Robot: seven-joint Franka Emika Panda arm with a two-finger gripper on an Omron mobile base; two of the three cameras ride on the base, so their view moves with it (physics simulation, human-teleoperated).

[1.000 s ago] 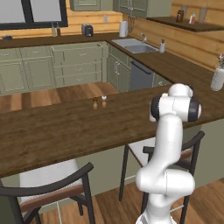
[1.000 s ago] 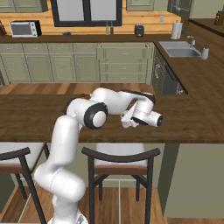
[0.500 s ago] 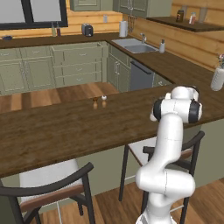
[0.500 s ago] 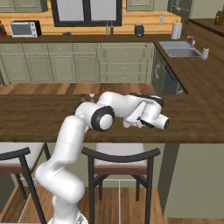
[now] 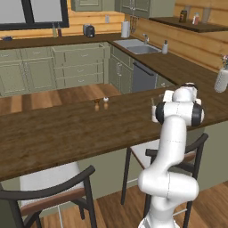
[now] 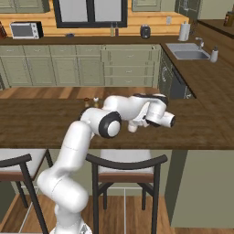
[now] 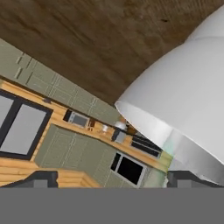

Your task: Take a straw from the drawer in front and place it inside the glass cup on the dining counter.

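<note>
The dining counter (image 5: pixel 67 129) (image 6: pixel 41 123) (image 7: pixel 87 39) is a long dark wood slab across the front. My arm folds over its right part, with the hand low above the wood. My gripper (image 6: pixel 137 124) (image 7: pixel 113 177) points back toward my own elbow. It is open, its fingertips (image 7: pixel 37 177) far apart with nothing between them. A faint clear shape by the hand may be the glass cup (image 5: pixel 158 100). The sage-green drawer (image 5: pixel 80 48) (image 6: pixel 130 49) on the far cabinet run stands pulled out. The straw is too thin to make out.
Two small shakers (image 5: pixel 100 103) (image 6: pixel 90 101) stand near the counter's far edge. Dark chairs (image 5: pixel 49 191) (image 6: pixel 125 162) are tucked under its near side. A sink (image 5: pixel 136 46) (image 6: pixel 189 54) sits in the back worktop, a microwave (image 6: pixel 26 30) at the far left.
The hand has swung slightly to the right over the counter in the right base view. The jaws stay wide apart. Nothing else has moved.
</note>
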